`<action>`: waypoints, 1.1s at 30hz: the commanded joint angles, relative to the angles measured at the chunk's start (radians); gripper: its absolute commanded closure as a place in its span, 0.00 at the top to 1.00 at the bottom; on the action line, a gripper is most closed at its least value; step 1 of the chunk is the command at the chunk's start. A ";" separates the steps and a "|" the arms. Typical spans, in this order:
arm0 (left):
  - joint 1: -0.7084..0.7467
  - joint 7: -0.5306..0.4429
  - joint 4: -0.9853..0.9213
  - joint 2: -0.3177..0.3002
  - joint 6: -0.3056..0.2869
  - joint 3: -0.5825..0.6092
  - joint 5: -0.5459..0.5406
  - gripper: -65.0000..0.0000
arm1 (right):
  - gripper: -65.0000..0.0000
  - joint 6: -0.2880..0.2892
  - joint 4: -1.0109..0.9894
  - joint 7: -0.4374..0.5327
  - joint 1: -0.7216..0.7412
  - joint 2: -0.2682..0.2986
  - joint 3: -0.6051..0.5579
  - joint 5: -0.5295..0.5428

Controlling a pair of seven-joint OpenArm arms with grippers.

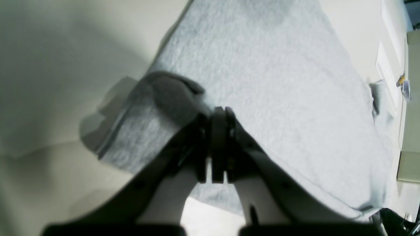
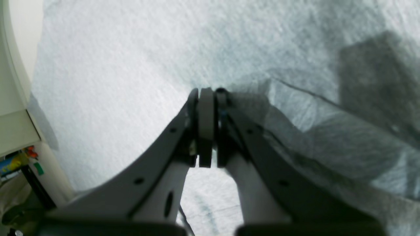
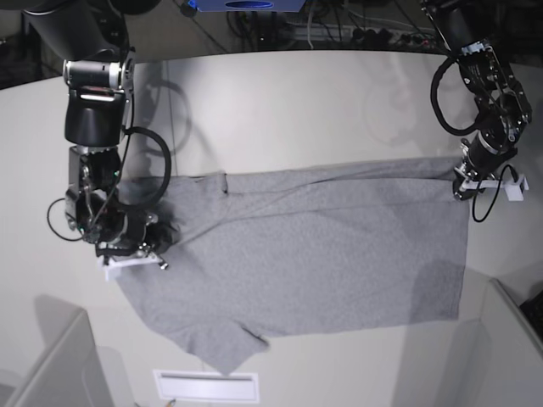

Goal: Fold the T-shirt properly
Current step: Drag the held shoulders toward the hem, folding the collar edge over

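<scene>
Left claw (image 1: 218,114) is clamped shut on a pinch of cloth beside a rumpled, doubled-over bit of T-shirt (image 1: 279,82); in the base view it (image 3: 465,182) sits at the shirt's far right corner. Right claw (image 2: 206,93) is likewise pinched tight on fabric, with a raised fold just to its right; in the base view it (image 3: 157,242) grips the left end near the shoulder. T-shirt (image 3: 322,263) lies spread on the pale bench (image 3: 297,110), plain side up, long axis running left to right between the two claws, one sleeve pointing near. Each arm holds its own end, so the cloth lies inward from both, and any fold likely turns on carrying those ends across. No lettering, brand or label can be read.
</scene>
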 commanded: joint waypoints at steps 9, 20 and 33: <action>-0.049 -0.014 -0.049 -0.019 -0.010 -0.012 -0.010 0.10 | 0.41 0.009 0.043 0.039 0.009 0.009 0.010 0.009; -0.202 -0.017 -0.128 -0.051 -0.016 -0.008 -0.010 0.69 | 0.41 -0.034 0.342 0.211 -0.183 0.003 0.065 0.011; -0.254 -0.016 -0.140 -0.117 -0.017 -0.012 -0.019 0.69 | 0.41 -0.118 0.666 0.237 -0.450 -0.089 0.153 0.017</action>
